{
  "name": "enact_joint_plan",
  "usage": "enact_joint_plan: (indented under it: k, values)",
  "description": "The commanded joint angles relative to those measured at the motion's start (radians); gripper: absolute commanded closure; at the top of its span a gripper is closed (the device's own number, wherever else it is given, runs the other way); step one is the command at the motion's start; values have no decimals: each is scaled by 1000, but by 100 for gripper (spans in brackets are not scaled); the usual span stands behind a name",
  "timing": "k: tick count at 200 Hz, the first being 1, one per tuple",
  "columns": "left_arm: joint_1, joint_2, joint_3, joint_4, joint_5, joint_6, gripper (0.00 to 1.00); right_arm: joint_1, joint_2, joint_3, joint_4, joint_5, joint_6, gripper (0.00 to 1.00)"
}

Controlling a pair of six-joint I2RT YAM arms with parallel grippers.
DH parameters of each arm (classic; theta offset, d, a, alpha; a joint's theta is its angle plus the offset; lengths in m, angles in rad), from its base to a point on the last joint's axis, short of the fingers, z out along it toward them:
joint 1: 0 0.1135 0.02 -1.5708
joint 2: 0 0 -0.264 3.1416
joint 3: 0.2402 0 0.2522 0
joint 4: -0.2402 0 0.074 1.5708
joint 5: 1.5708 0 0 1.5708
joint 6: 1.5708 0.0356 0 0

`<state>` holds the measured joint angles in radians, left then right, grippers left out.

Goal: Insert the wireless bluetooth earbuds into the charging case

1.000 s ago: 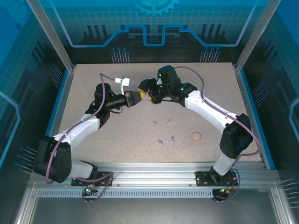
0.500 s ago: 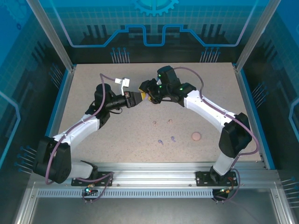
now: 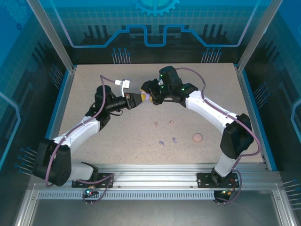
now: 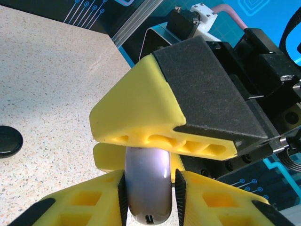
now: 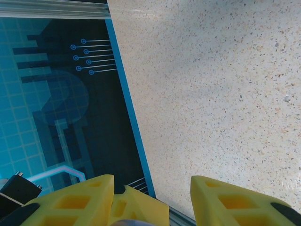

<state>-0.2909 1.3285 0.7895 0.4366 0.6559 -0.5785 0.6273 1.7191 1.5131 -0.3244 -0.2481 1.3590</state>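
Observation:
A round lilac charging case (image 4: 146, 202) hangs edge-on above the table's middle back, where both grippers meet. My left gripper (image 4: 149, 181) is shut on its two flat faces. My right gripper (image 3: 150, 95) holds the same case (image 3: 146, 96) by the rim: one finger (image 4: 155, 108) lies on top and the other sits behind it. In the right wrist view a sliver of the case (image 5: 129, 222) shows at the bottom, between the fingertips of the right gripper (image 5: 150, 197). Two lilac earbuds (image 3: 168, 141) and two pinkish-beige earbuds (image 3: 162, 123) lie loose on the table.
A pinkish-beige round case (image 3: 197, 137) lies shut to the right of the earbuds. A black round case (image 4: 9, 140) lies on the table beside my left gripper. Blue walls edge the speckled table (image 3: 94, 80).
Hardly anything has shifted. Both grippers stay together at the case, and a little more lilac shows between their tips than a second ago.

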Motion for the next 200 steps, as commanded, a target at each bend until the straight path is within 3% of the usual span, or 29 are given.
enact_joint_plan:
  k: [1,64,91,109,122,151,171,200]
  values:
    - [-15,6,-4,57,16,-13,69,-14,7,9,5,0,12,63]
    - [-39,38,9,78,4,-19,72,-17,5,-3,15,-7,13,64]
    - [-43,46,8,92,-4,-25,83,-17,6,-4,19,-11,16,64]
    - [-47,50,5,109,-9,-37,100,-17,4,-7,22,-12,13,62]
    - [-48,53,3,111,-15,-40,100,-21,2,-6,22,-13,11,56]
    - [-48,51,-4,105,-22,-42,100,-53,-15,-4,19,-6,-23,25]
    - [-48,43,-7,85,-26,-30,100,-93,-62,-15,-6,15,-95,19]
    - [-45,35,-3,47,-19,4,100,-151,-143,-71,-44,30,-247,18]
